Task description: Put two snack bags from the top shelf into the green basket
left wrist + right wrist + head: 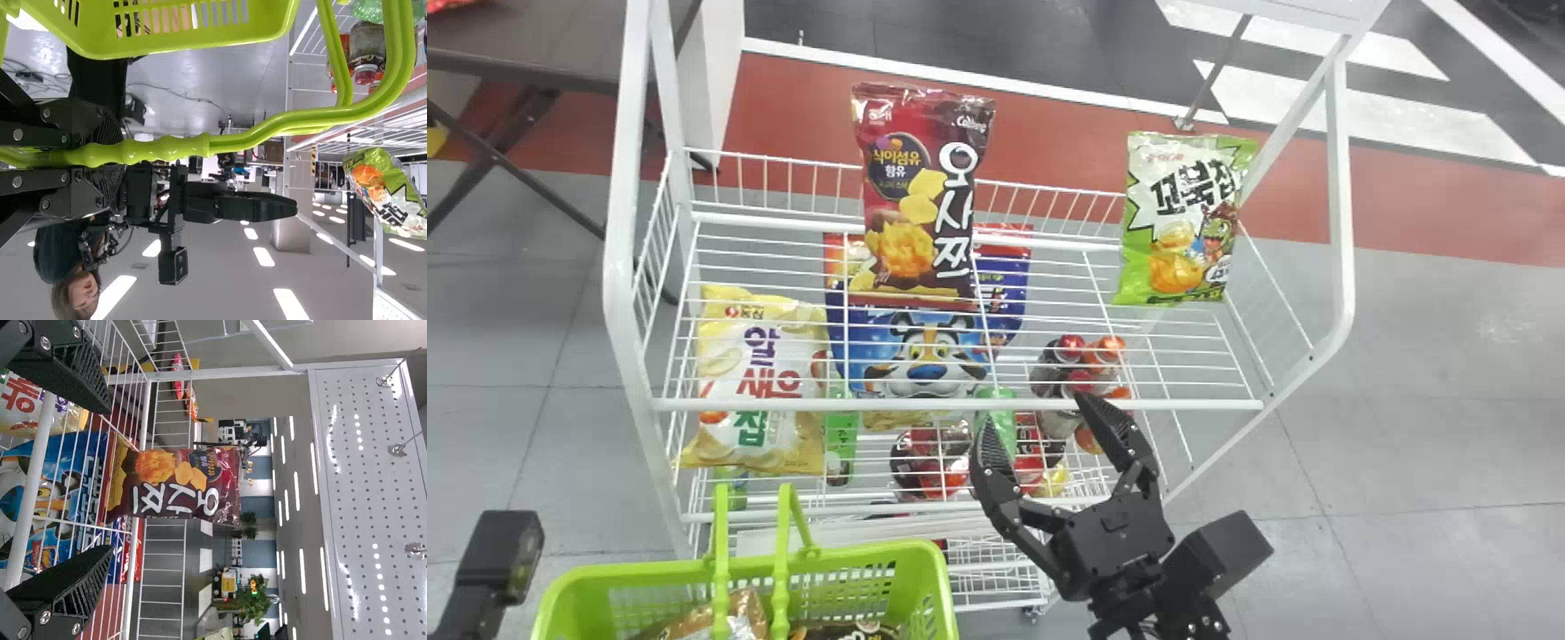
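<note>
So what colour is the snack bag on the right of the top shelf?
That snack bag is mostly green and white; the head view shows it best.

The white wire top shelf (1156, 404) carried a dark red snack bag (911, 213) near its middle. A green snack bag (1183, 222) sat at the right.

On the top shelf (1040, 404), one snack bag (916, 200) is in the middle, another bag (1183, 218) at the right. Below, a third bag (760, 382) is left of a pouch (929, 356). Before the shelf, at left, is the basket (863, 556).
</note>
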